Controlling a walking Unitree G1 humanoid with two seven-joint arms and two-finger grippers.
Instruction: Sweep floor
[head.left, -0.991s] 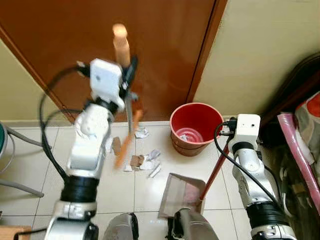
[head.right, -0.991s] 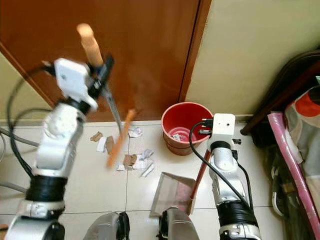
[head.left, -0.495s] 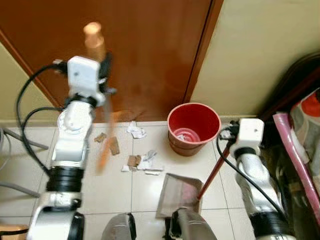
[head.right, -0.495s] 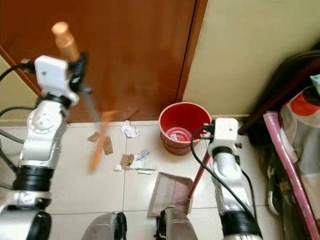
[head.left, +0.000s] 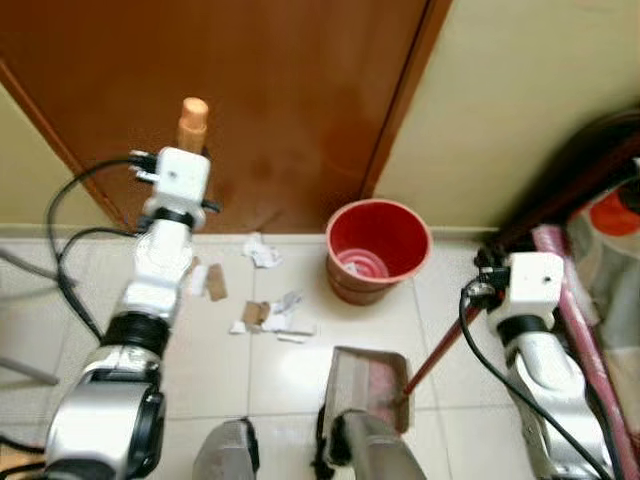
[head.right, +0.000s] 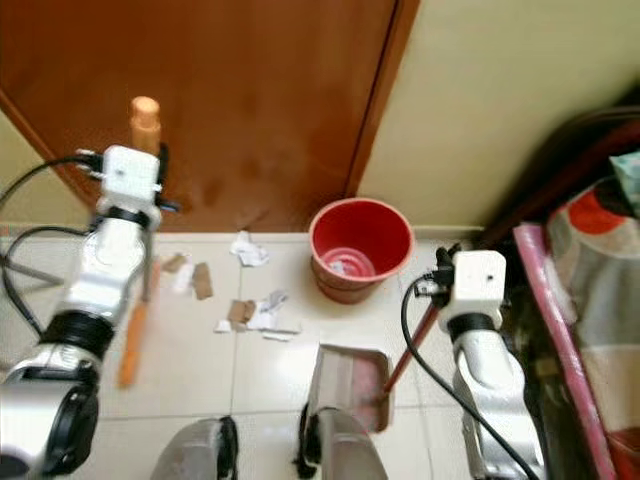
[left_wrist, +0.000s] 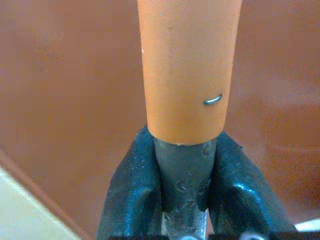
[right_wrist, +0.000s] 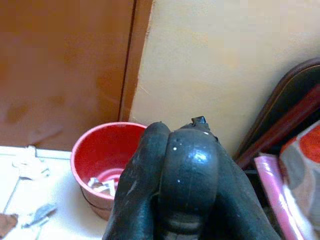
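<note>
My left gripper (left_wrist: 183, 170) is shut on a broom just below its orange handle end (head.left: 193, 114), up near the door. The shaft runs down along my left arm to the orange brush (head.right: 134, 342), which is over the tiles left of the litter. Torn paper and cardboard scraps (head.left: 272, 314) lie between the brush and a red bucket (head.left: 378, 250); more scraps (head.left: 259, 249) lie by the door. My right gripper (right_wrist: 184, 172) is shut on the top of a red dustpan handle (head.left: 436, 352). The grey dustpan (head.left: 367, 384) rests on the floor in front of my feet.
A brown door (head.left: 260, 80) and a cream wall (head.left: 520, 90) close off the far side. A pink roll (head.left: 578, 310), dark wooden furniture (head.left: 570, 190) and patterned fabric crowd the right. A metal chair leg (head.left: 22, 264) shows at the left edge. The bucket holds some paper.
My left arm has swung the broom leftwards, carrying the brush from over the scraps to the tiles left of them. The head view has shifted a little. The dustpan has moved a little to the right.
</note>
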